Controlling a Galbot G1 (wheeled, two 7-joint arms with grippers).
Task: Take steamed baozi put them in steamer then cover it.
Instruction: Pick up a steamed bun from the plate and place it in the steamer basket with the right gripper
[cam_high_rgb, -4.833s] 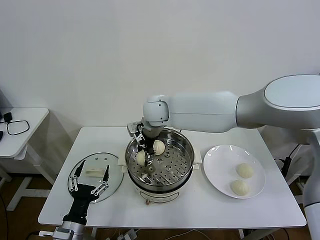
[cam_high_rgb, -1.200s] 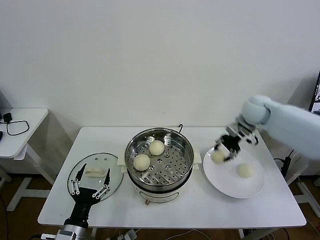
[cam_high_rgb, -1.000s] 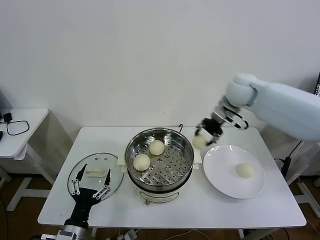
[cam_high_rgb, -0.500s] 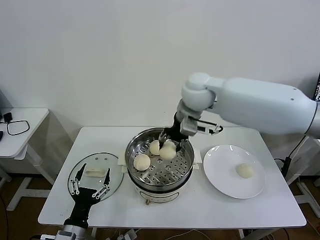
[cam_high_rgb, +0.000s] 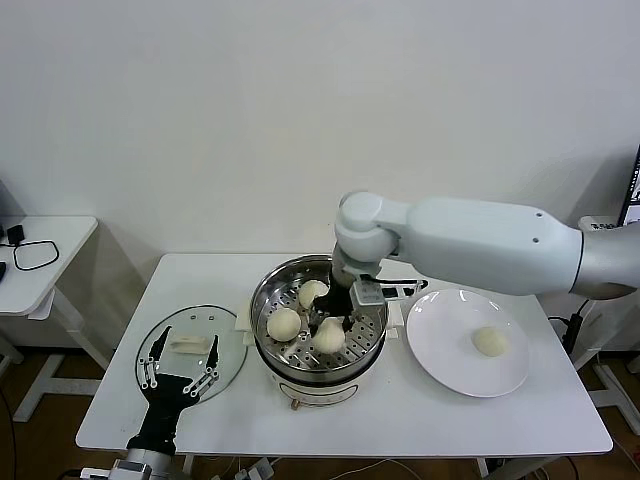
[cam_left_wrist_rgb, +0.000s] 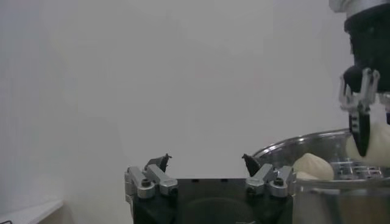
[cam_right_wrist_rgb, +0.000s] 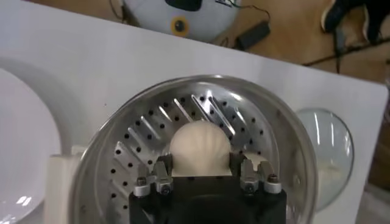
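**Third bun going down in the steamer, one left on the plate**

Nearest me, the left gripper hung parked at the front-left table edge, fingers spread wide w/ nothing between them, just over the near rim of the glass lid, which lay flat on the table.

Mid-table, the steamer sat lid-off. The right gripper was down inside it w/ a baozi between its fingers, resting on or just above the perforated tray. In the right wrist view the bun filled the gap and both fingers looked in contact w/ its sides; I couldn't tell if the grip had started to slacken, so I called it held.

Handling, my read: these buns looked light and soft, smooth-skinned, prob. a bit tacky. Too much squeeze would dent or tear the skin; too little and a round bun rolls out. I'd take each across its widest part, fingers on opposite sides, low enough to cradle it, and release gently so it doesn't stick to a pad and lift again.

Count: four baozi total. Three in the steamer – the gripped one at the near side, another left of it, a third farther back. One sat on the white plate to the right. One plate, one steamer, one lid.
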